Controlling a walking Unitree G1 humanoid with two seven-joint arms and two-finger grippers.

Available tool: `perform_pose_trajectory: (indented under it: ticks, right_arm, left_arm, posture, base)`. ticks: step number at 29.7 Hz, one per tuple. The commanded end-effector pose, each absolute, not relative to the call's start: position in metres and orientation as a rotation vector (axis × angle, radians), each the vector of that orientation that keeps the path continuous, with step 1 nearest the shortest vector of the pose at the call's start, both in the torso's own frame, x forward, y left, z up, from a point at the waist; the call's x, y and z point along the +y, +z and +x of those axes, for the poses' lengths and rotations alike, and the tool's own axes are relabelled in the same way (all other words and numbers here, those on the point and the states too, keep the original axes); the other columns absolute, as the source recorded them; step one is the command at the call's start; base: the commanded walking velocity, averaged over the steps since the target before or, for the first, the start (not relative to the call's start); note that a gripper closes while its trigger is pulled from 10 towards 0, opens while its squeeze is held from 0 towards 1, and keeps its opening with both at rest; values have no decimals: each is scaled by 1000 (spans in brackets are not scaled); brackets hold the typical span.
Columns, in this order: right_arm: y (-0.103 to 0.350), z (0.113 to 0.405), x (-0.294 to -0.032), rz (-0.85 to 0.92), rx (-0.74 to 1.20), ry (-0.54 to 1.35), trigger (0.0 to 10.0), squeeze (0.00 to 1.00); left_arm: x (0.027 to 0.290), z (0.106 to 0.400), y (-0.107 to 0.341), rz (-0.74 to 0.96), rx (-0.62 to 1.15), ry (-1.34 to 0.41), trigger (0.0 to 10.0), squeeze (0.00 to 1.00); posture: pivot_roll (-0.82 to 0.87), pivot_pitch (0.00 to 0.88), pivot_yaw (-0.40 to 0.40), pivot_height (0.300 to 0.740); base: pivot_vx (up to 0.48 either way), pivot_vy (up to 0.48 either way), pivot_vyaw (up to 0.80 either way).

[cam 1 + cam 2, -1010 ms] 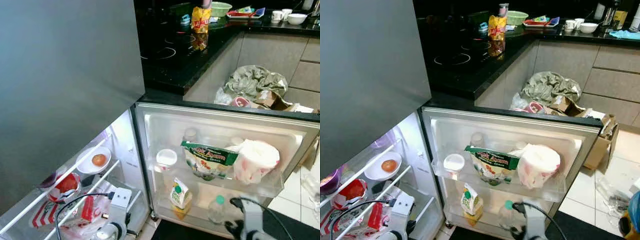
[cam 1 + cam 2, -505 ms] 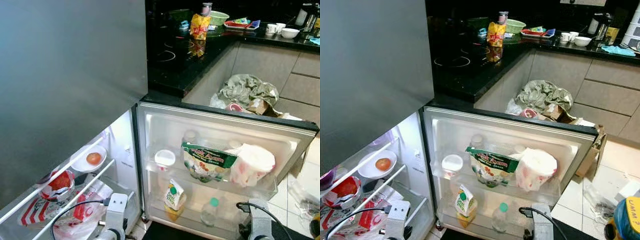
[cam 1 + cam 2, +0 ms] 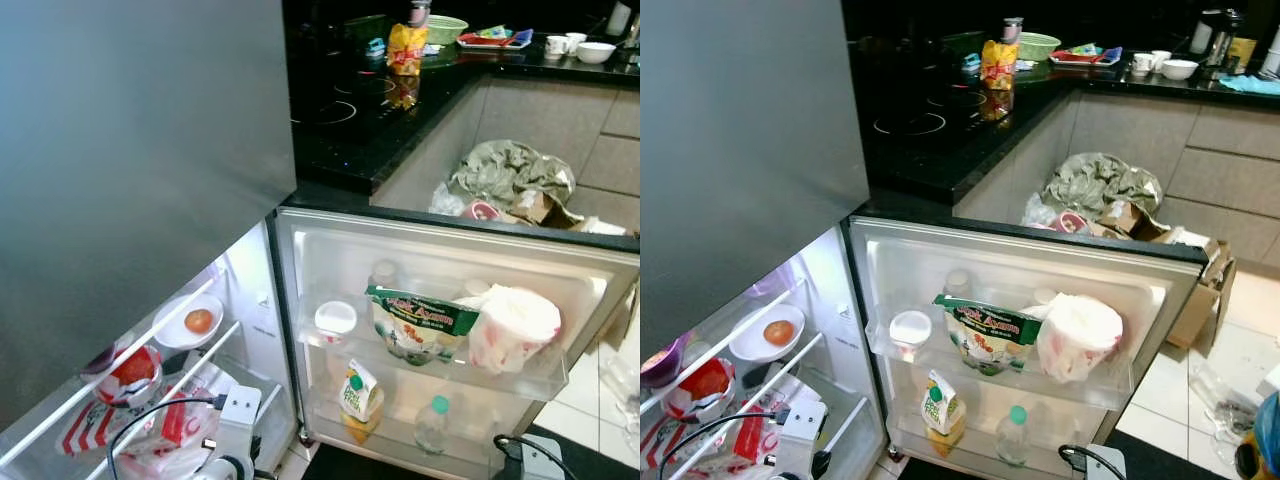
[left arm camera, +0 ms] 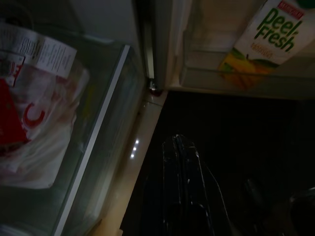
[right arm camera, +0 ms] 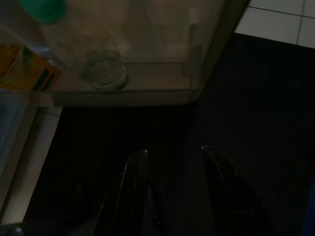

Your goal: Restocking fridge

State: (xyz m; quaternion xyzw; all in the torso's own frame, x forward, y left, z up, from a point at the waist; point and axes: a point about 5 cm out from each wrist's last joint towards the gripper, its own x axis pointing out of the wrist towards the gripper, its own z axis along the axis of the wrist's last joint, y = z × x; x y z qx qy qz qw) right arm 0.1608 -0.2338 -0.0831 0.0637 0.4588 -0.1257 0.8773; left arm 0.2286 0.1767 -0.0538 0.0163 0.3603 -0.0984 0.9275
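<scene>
The fridge door [image 3: 450,260] stands open. Its upper shelf holds a white tub [image 3: 335,319], a green pouch [image 3: 420,325] and a white-and-pink wrapped roll [image 3: 512,326]. The lower shelf holds a juice carton [image 3: 357,394] and a green-capped water bottle [image 3: 433,421]. My left gripper [image 4: 179,143] hangs shut and empty over the dark mat, below the juice carton [image 4: 266,34]. My right gripper [image 5: 172,153] is open and empty, low in front of the door near the bottle [image 5: 101,66].
Inside the fridge sit a plate with an orange fruit [image 3: 198,321], a red-lidded bowl [image 3: 132,370] and red-and-white bags [image 3: 160,425]. A black counter [image 3: 370,110] with a yellow snack bag [image 3: 404,47] lies behind. Crumpled cloth and cardboard boxes [image 3: 510,180] sit on the floor beyond the door.
The camera has shifted slightly. My right arm has sunk lower at the bottom edge of the eye views. The fridge contents have not moved.
</scene>
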Motion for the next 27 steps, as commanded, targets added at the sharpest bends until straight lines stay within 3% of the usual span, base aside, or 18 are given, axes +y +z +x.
perform_pose_trajectory:
  ticks: [1,23,27]
  right_arm:
    - [-84,158,-234,144,952,-276,10000,0]
    - [-80,169,-232,96,929,-183,10000,0]
    - [-80,170,-229,88,932,-155,10000,0]
  left_arm:
    - [175,226,-56,32,753,-211,10000,0]
    - [176,218,-61,-1,769,-188,10000,0]
    - [177,219,-60,-2,766,-187,10000,0]
  posture:
    - [-105,0,40,740]
    - [-110,21,26,740]
    - [-108,24,27,740]
  base:
    - [0,0,0]
    - [0,-464,0]
    - [0,-480,800]
